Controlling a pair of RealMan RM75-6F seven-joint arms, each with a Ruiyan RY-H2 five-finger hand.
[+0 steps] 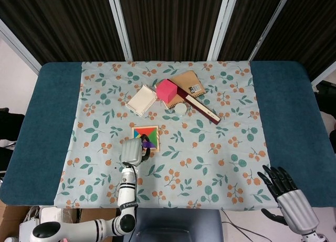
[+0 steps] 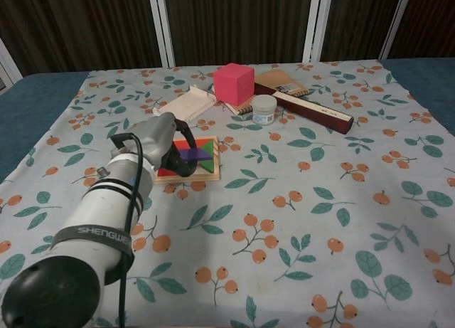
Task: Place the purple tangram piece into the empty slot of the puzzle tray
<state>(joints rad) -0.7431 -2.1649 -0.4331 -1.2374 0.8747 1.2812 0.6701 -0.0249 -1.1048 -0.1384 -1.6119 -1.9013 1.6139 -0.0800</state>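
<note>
The wooden puzzle tray (image 1: 153,129) (image 2: 210,173) lies mid-table with coloured tangram pieces in it. My left hand (image 1: 133,150) (image 2: 156,144) hovers over the tray's near left part and pinches the purple tangram piece (image 1: 148,145) (image 2: 191,155) between its fingertips, just above the tray. The hand hides the tray's left half, so the empty slot is out of sight. My right hand (image 1: 290,196) hovers at the near right edge of the table, fingers spread, holding nothing; the chest view does not show it.
Behind the tray stand a pink cube (image 1: 166,91) (image 2: 234,83), a white box (image 1: 141,100) (image 2: 185,104), a small white jar (image 1: 180,109) (image 2: 265,109), a brown notebook (image 1: 190,83) and a long dark red box (image 1: 202,108) (image 2: 313,110). The floral cloth (image 1: 210,163) covers the table.
</note>
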